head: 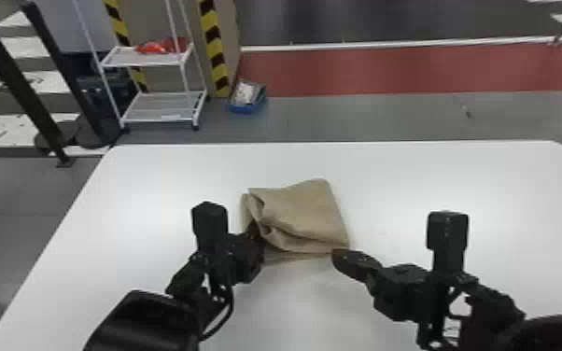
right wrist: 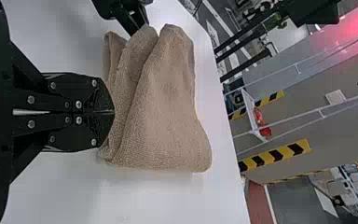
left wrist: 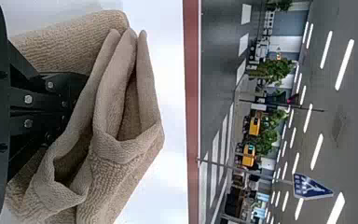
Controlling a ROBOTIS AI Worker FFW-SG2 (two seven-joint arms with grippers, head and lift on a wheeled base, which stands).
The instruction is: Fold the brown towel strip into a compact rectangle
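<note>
Probably light, soft and floppy; best to pinch through every layer of the brown towel [head: 305, 214], lying loosely folded on the white table [head: 410, 186]. Clamped on cloth at the towel's left side with the left gripper [head: 254, 229]; fingers together, empty, near the towel's near right corner with the right gripper [right wrist: 113, 112]. Room to move beyond the towel, table edges well apart.

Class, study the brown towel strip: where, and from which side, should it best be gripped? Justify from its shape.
Probably the raised upper layer at the left end of the brown towel strip, coming in from the robot's left: the folds gape there, giving an edge to pinch, whereas the right end lies smoother.
</note>
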